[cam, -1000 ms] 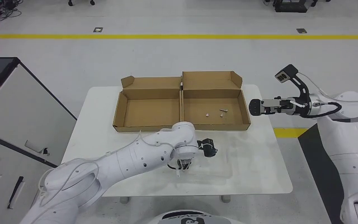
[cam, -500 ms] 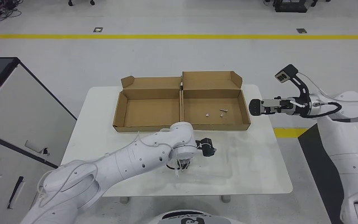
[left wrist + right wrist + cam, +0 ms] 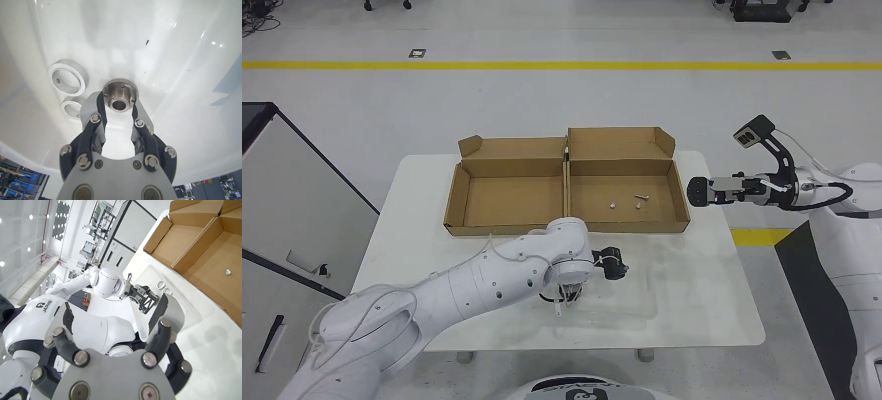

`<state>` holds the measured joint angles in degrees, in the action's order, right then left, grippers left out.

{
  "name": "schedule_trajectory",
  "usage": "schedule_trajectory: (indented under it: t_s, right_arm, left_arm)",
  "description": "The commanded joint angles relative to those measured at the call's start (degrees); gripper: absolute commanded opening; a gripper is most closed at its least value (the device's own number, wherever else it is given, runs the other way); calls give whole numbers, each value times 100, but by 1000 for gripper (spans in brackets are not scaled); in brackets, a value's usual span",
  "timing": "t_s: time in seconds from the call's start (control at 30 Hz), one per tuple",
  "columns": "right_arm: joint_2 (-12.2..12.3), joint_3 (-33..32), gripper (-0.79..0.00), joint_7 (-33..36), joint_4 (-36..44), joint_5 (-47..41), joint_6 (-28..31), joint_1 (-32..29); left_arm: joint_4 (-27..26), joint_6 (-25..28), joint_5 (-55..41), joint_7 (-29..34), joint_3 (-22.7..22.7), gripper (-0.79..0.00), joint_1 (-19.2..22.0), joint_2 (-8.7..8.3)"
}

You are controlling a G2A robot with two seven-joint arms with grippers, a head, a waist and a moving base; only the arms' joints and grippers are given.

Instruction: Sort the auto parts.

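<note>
In the left wrist view a steel flanged hub [image 3: 119, 98] stands on the floor of a white tray [image 3: 170, 56]. My left gripper [image 3: 117, 99] is closing on it, one pad on each side of the hub but not yet gripping it. Two silver rings [image 3: 68, 79] [image 3: 70, 108] lie beside it in the tray. From above, the left gripper [image 3: 613, 266] sits over the tray [image 3: 662, 300] near the table's front. My right gripper [image 3: 694, 191] hangs open and holds nothing, past the right end of the cardboard boxes; its fingers [image 3: 160, 309] are spread wide.
Two open cardboard boxes stand side by side at the back of the table. The left box [image 3: 504, 200] holds nothing; the right box [image 3: 662, 205] holds a bolt [image 3: 614, 201] and two other small parts [image 3: 640, 197]. A grey cabinet [image 3: 292, 200] stands left of the table.
</note>
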<state>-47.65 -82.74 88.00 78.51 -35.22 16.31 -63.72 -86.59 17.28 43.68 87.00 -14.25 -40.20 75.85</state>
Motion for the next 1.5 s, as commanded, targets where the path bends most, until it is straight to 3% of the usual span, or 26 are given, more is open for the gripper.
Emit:
schedule_trajectory:
  t_s: [0.0, 0.13, 0.17, 0.2, 0.23, 0.27, 0.63, 1.07, 1.43, 1.47]
  right_arm:
    - [0, 0, 0, 0, 0, 0, 0, 0]
    - [0, 0, 0, 0, 0, 0, 0, 0]
    - [0, 0, 0, 0, 0, 0, 0, 0]
    - [0, 0, 0, 0, 0, 0, 0, 0]
    - [0, 0, 0, 0, 0, 0, 0, 0]
    - [0, 0, 0, 0, 0, 0, 0, 0]
    - [0, 0, 0, 0, 0, 0, 0, 0]
    - [0, 0, 0, 0, 0, 0, 0, 0]
    - [0, 0, 0, 0, 0, 0, 0, 0]
    - [0, 0, 0, 0, 0, 0, 0, 0]
  left_arm:
    - [25, 19, -6, -20, 8, -440, 1, 0]
    - [93, 65, -47, -65, 35, -449, 5, 12]
    - [102, 76, -50, -77, 42, -483, 11, 18]
    - [114, 86, -49, -86, 51, -529, 16, 23]
    - [127, 92, -52, -93, 59, -708, 21, 28]
    - [137, 96, -53, -96, 64, -785, 26, 34]
    - [-20, 76, -148, -77, -7, -785, 92, 23]
    - [-1241, -142, -653, 100, -203, -785, 485, -319]
    - [-1241, -142, -653, 100, -203, -785, 485, -319]
    - [-1189, -198, -652, -110, -267, -785, 434, -330]
